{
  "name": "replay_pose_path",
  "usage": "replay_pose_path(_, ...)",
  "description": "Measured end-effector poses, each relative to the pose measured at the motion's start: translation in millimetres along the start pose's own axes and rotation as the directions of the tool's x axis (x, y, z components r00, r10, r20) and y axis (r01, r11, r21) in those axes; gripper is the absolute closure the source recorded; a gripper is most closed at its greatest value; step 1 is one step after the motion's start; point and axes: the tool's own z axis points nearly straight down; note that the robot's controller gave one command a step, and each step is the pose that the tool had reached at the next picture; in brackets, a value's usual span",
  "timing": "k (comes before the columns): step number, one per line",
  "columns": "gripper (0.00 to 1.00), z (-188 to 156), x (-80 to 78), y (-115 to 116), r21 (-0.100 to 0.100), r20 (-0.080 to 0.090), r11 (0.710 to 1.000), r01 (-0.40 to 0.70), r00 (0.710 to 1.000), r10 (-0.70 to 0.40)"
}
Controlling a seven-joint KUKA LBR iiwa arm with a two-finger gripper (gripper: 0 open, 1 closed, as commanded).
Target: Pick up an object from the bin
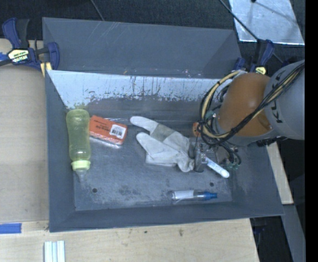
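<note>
Camera view, looking down into the grey metal bin (pixel 60 146). Finds the arm reaching in over the bin's right edge, with its orange wrist cover (pixel 246 105) and a bundle of cables (pixel 210 105) above the right part of the floor. Puts the gripper (pixel 199 161) low over the floor, right of centre, at the right end of a crumpled white glove (pixel 161 143). Cannot tell whether open or closed there: dark metal and pale fabric overlap at the tip. Cannot tell either whether pressed on the fabric or just above it.

Shows the white glove spread across the middle of the floor, with 2 lobes stretching toward the back-left. Finds a short white tube (pixel 220 171) just beside the gripper on its right-edge side, slanting toward the front-right corner. Finds a clear syringe with a blue end (pixel 194 196) near the front edge, lying almost parallel to it and apart from the gripper. Places a yellow-green bottle (pixel 78 138) along the left edge, on its side, neck toward the front edge. Places an orange packet (pixel 108 130) with a white label just beside that bottle, between it and the white glove. Counts 5 loose things on the floor, none heaped.
</note>
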Motion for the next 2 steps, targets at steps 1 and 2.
replay_pose_path(1, 1.0, 0.0, 0.0, 0.0, 0.0, 0.0, 1.0, 0.0, 1.0, 0.0)
replay_pose_path(2, 1.0, -159.6, 10.1, -23.1, 0.001, -0.009, 1.0, 0.023, 1.0, -0.023)
